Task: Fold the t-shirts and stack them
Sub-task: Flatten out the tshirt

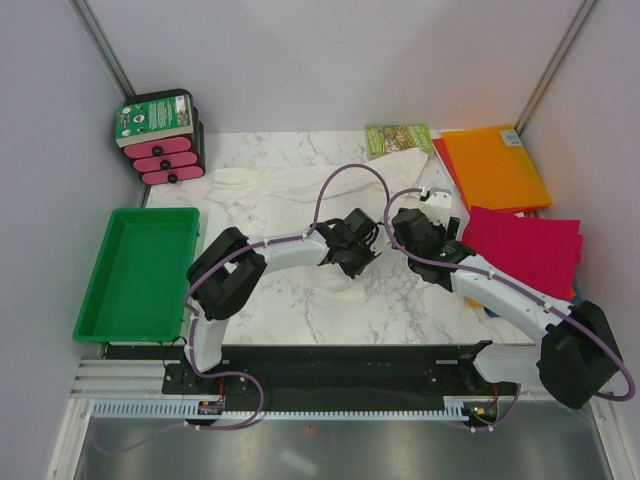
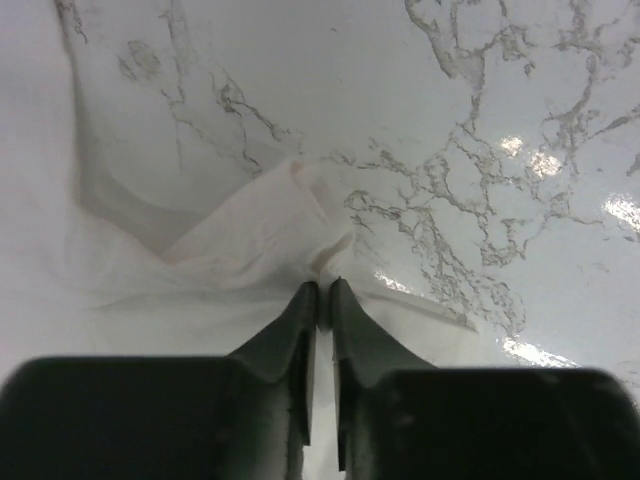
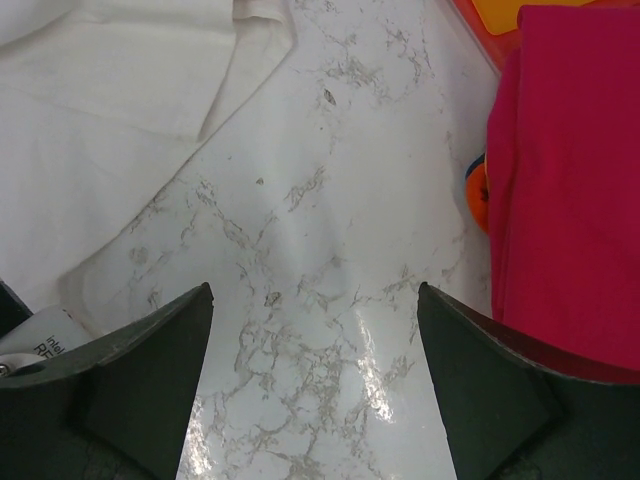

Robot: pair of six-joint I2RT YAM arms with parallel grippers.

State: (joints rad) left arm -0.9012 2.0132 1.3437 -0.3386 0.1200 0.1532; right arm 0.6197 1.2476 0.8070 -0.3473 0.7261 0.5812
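A thin wrinkly white t-shirt (image 1: 285,188) lies spread across the far middle of the marble table. My left gripper (image 1: 352,260) is down at its near edge. In the left wrist view the left gripper (image 2: 323,290) is shut on a raised fold of the white shirt (image 2: 230,235). My right gripper (image 1: 425,228) is open and empty over bare marble in the right wrist view (image 3: 312,295), between the white shirt (image 3: 110,110) and a folded magenta shirt (image 3: 570,180). The magenta shirt (image 1: 527,250) lies at the right, and a folded orange shirt (image 1: 495,165) lies behind it. The blue shirt is barely visible.
A green tray (image 1: 140,270) sits at the left edge. A black and pink box with a green top (image 1: 160,135) stands at the back left. A small green-covered book (image 1: 398,137) lies at the back, partly under the white shirt's corner.
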